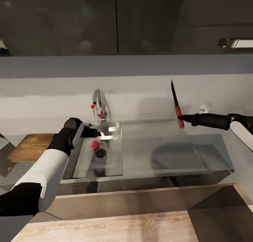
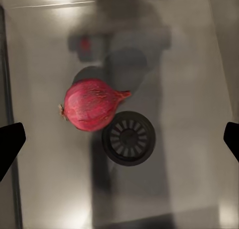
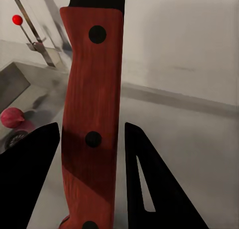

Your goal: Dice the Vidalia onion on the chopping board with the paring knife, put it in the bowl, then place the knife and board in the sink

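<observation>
We saw the right gripper (image 1: pixel 182 118) pinching the paring knife (image 1: pixel 175 104) by its reddish-brown handle, above the steel drainboard (image 1: pixel 168 154), blade pointing up. In the right wrist view its black fingers (image 3: pixel 149 189) sat against both sides of the handle (image 3: pixel 92 124). Our left gripper (image 1: pixel 94 132) hung over the sink (image 1: pixel 112 164) with its jaws spread wide; its fingertips (image 2: pixel 10 141) stood at opposite edges of the left wrist view, touching nothing. The onion (image 2: pixel 92 104), red-skinned, lay on the basin floor just beside the round drain (image 2: pixel 128 138). The tap (image 1: pixel 98 101) with its red knob stood behind the basin. The chopping board (image 1: pixel 30 147) lay on the countertop, left of the sink.
</observation>
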Available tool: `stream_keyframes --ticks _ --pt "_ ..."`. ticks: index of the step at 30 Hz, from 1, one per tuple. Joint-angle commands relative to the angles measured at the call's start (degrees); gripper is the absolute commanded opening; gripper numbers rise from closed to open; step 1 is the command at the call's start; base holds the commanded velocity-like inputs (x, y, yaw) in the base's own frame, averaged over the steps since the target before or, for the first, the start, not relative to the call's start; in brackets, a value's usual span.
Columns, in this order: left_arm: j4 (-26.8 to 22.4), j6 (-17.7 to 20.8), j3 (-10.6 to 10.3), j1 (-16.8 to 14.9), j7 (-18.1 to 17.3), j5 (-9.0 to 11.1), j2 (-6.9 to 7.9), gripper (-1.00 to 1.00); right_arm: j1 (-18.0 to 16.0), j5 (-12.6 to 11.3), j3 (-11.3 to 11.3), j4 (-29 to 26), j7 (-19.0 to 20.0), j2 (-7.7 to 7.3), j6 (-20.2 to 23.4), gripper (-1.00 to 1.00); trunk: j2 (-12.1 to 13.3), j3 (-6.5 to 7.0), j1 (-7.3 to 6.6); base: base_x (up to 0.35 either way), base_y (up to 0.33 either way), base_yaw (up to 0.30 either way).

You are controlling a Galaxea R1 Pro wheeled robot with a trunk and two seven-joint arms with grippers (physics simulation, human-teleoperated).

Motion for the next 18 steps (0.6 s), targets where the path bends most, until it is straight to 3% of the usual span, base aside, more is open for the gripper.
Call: stream_keyframes --ticks 1,9,18 --pt "0.1 0.2 0.0 -0.1 -0.1 0.0 0.04 1.0 -0.1 -0.3 0.1 0.0 0.0 -0.06 0.2 -1.0 -0.1 -0.17 0.03 0.0 0.0 0.0" --pt "5.0 0.0 0.2 -0.1 -0.1 0.0 -0.13 1.0 0.0 -0.3 0.1 0.0 0.0 -0.08 0.2 -1.0 -0.1 -0.81 0.03 0.0 0.0 0.0" --pt "5.6 -0.1 0.2 -0.1 2.2 0.0 -0.1 1.0 0.1 -0.3 0.1 0.0 0.0 -0.08 0.2 -1.0 -0.1 -1.48 0.03 0.0 0.0 0.0"
